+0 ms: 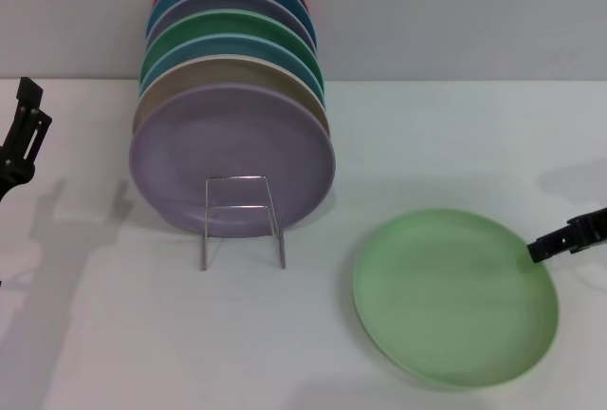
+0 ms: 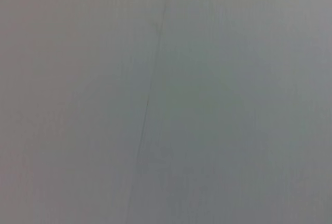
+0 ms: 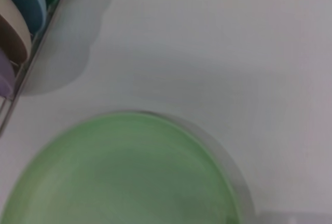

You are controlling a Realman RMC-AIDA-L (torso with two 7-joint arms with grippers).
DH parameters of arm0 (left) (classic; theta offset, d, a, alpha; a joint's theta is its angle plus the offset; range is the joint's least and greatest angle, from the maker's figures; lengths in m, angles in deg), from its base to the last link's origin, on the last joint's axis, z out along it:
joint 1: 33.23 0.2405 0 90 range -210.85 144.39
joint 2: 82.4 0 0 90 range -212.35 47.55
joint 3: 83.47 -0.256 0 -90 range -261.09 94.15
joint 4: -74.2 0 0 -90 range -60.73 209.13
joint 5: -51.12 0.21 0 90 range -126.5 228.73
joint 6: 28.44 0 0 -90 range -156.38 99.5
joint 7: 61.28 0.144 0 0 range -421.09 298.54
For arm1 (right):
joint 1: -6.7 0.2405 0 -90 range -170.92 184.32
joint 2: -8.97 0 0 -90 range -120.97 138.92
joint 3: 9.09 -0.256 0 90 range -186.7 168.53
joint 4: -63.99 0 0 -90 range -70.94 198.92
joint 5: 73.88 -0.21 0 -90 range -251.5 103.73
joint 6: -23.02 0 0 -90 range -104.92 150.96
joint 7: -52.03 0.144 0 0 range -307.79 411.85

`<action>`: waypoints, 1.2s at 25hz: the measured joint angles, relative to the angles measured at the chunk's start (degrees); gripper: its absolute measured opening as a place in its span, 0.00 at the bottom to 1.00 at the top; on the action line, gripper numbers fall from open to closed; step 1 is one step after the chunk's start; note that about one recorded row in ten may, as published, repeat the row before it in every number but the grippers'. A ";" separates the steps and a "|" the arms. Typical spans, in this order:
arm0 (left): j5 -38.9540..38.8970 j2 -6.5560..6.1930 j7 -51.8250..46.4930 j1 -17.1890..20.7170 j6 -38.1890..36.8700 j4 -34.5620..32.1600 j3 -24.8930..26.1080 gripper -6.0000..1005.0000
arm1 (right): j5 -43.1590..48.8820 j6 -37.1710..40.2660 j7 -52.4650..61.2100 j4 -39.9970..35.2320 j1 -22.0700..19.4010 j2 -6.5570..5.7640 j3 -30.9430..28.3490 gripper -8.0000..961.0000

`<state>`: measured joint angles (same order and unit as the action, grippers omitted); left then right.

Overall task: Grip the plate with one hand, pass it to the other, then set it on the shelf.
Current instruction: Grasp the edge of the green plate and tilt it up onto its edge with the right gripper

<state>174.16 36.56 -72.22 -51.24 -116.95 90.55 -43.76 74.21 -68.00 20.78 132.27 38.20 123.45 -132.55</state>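
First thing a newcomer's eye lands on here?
The row of coloured plates standing upright in the thin wire rack at centre, a lilac plate in front. Next, the pale mint-green round plate lying flat on the white table, the right claw at its edge. The left claw waits far left.

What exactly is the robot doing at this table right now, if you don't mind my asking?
The right gripper reaches in at the far right edge of the round pale mint-green plate, which lies flat on the white table. The left gripper waits raised at the table's left side, away from everything. The thin bent-wire rack already holds a row of upright coloured plates, a lilac plate at the front.
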 joint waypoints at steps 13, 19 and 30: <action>0.00 -0.05 -0.13 0.00 -0.01 -0.01 -0.02 0.87 | 1.01 3.65 -0.20 -4.37 1.19 0.01 1.45 0.65; 0.01 -0.05 -0.14 -0.06 -0.26 -0.01 -0.02 0.87 | 1.50 4.95 -0.33 -6.21 1.90 0.05 2.63 0.65; 0.01 -0.05 -0.13 0.09 -0.70 0.00 0.02 0.87 | 1.58 6.90 -0.63 -8.74 3.13 -0.09 3.67 0.55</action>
<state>174.17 36.51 -72.35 -51.16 -117.65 90.55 -43.74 75.79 -61.10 20.15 123.53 41.33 123.36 -128.88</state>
